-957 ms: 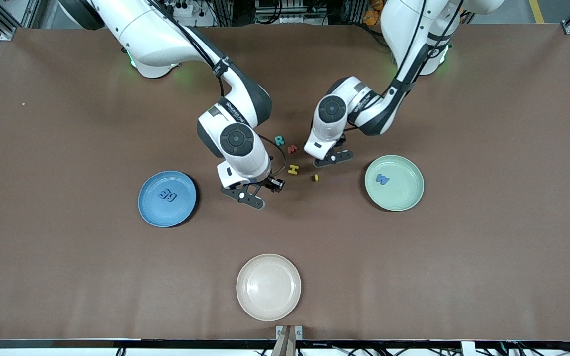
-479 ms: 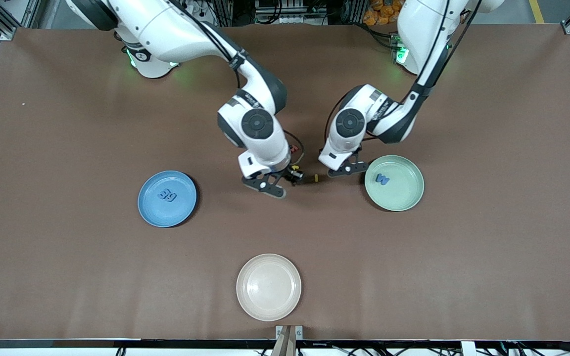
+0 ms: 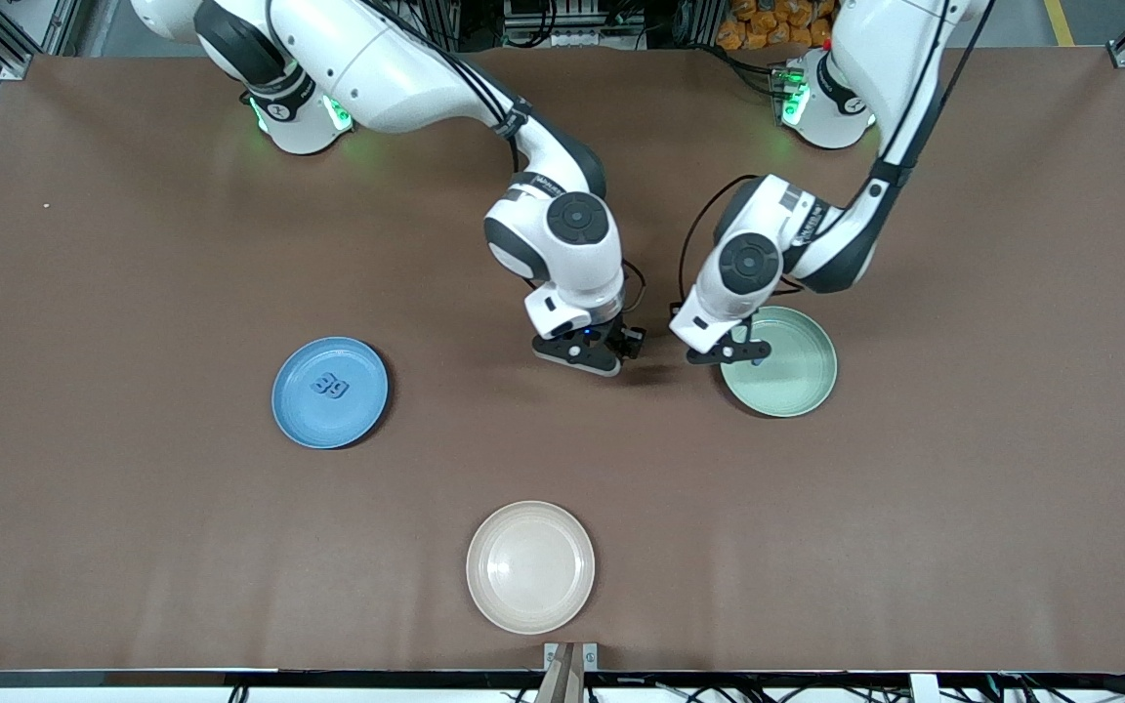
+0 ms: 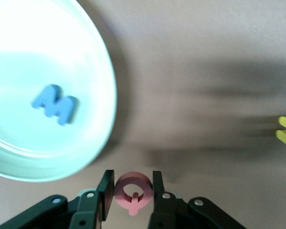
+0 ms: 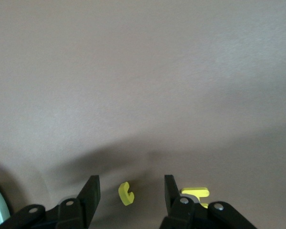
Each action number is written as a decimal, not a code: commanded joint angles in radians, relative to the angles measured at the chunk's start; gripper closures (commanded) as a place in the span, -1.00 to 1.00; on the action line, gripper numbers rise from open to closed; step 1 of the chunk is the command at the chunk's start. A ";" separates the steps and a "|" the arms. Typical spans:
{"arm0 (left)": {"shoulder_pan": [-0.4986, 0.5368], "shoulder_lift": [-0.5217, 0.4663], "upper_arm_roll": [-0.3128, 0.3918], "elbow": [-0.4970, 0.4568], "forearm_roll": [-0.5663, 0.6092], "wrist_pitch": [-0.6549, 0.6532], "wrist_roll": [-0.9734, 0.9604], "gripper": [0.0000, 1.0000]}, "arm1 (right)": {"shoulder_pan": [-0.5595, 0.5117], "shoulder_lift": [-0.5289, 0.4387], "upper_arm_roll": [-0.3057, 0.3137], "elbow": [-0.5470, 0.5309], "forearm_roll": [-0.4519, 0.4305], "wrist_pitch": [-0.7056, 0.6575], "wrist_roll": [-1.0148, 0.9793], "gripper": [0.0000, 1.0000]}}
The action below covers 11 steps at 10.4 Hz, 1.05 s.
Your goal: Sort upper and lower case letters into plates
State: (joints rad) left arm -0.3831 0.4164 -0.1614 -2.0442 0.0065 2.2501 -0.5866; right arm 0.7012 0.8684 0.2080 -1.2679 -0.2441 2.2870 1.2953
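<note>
My left gripper (image 4: 132, 179) is shut on a red letter Q (image 4: 133, 190) and hangs by the edge of the mint green plate (image 4: 102, 81); in the front view it (image 3: 730, 351) is at that plate's (image 3: 792, 386) rim toward the right arm's end. A blue letter (image 4: 55, 103) lies in the mint plate. My right gripper (image 5: 131, 183) is open over a small yellow letter (image 5: 125, 193) on the table; a second yellow letter (image 5: 195, 192) lies beside one finger. The blue plate (image 3: 330, 420) holds two blue letters (image 3: 331, 386). Other letters are hidden under the arms.
A cream-white plate (image 3: 530, 566) sits near the table's front edge, nearer the front camera than both grippers. My right gripper (image 3: 590, 353) and my left gripper hang close together between the blue and mint plates.
Both arms have swung toward the left arm's end of the table. My left gripper has reached the mint plate's rim. My right gripper has moved over the yellow letters.
</note>
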 commanded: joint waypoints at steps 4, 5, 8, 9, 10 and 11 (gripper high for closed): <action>0.151 -0.022 -0.012 -0.028 0.023 -0.015 0.251 0.39 | 0.070 0.096 -0.005 0.087 -0.202 0.025 0.062 -0.19; 0.183 -0.022 -0.012 -0.028 0.023 -0.017 0.310 0.39 | 0.076 0.101 -0.005 0.087 -0.228 0.032 0.062 -0.18; 0.259 -0.011 -0.013 -0.033 0.023 -0.009 0.450 0.39 | 0.084 0.124 -0.004 0.087 -0.294 0.045 0.062 -0.15; 0.272 -0.008 -0.013 -0.033 0.023 -0.007 0.480 0.32 | 0.086 0.126 -0.004 0.085 -0.316 0.045 0.062 -0.12; 0.271 -0.007 -0.013 -0.033 0.012 -0.007 0.481 -0.82 | 0.086 0.132 -0.004 0.085 -0.320 0.046 0.062 -0.08; 0.271 -0.007 -0.013 -0.031 0.010 -0.007 0.479 -1.00 | 0.087 0.136 -0.002 0.085 -0.330 0.048 0.062 -0.03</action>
State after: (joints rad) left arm -0.1169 0.4167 -0.1620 -2.0699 0.0072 2.2436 -0.1154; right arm 0.7777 0.9758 0.2074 -1.2217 -0.5383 2.3339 1.3379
